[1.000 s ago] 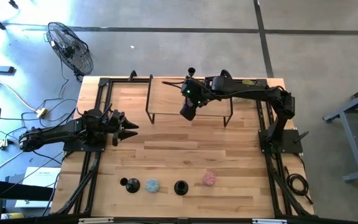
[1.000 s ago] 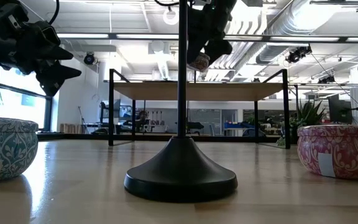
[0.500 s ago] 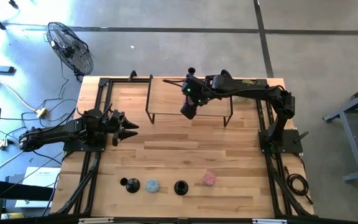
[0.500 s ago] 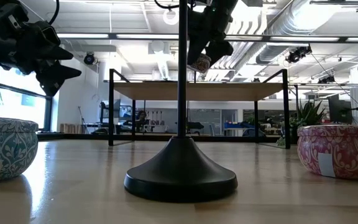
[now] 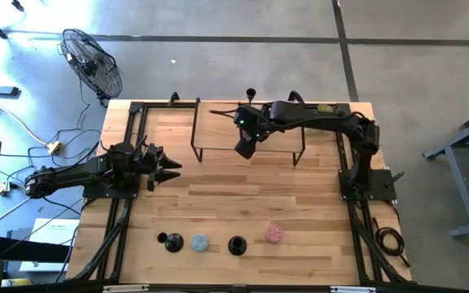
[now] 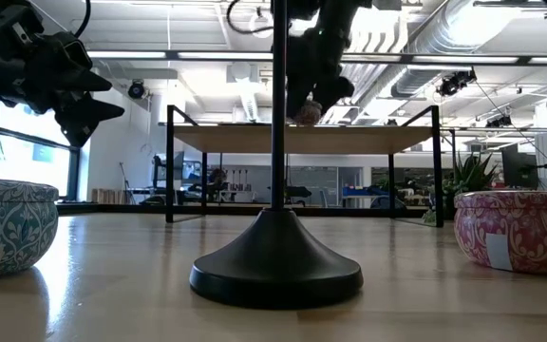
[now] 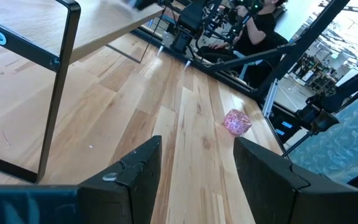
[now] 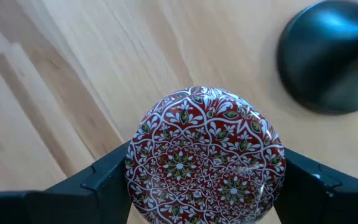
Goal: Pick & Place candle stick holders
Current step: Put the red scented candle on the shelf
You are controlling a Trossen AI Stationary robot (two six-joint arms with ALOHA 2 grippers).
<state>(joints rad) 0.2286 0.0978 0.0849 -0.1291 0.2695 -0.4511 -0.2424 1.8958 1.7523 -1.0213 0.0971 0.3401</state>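
Right jaws are clamping a red patterned tin (image 8: 205, 157) over the raised shelf (image 5: 218, 122); left jaws are hanging parted and empty.
You're carrying with the right gripper (image 5: 245, 147) at about 12 o'clock on the table, and it's a tin, not a candle stick holder. One holder (image 5: 251, 94) is standing at the shelf's back edge, its base close beside the tin in the right wrist view. Two more are sitting at the 6 o'clock edge: one (image 5: 237, 244) between the teal tin (image 5: 199, 242) and the pink tin (image 5: 274, 233), one (image 5: 165, 239) just outside the teal tin. Left gripper (image 5: 166, 167) is waiting at 9 o'clock. My read: next you're lowering the tin onto the shelf, so keep it clear of that holder's base.
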